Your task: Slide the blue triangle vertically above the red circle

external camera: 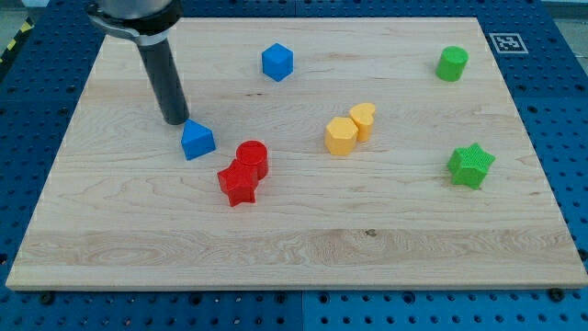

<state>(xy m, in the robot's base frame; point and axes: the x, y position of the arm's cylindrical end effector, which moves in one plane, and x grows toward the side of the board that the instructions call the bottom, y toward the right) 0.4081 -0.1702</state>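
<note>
Pale wooden board fills most of view, grain running left-right, small dark knot near bottom centre. Beneath it blue perforated surface, regular holes. Black-white fiducial marker at board's top right corner. Yellow-black hazard stripe top left. Even, soft lighting.

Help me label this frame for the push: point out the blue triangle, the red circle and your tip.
blue triangle (197,141): camera view, on its front sloping face.
red circle (252,153): camera view, on its round top face.
my tip (175,119): camera view, the rod's very end, just up-left of the blue triangle.
</note>
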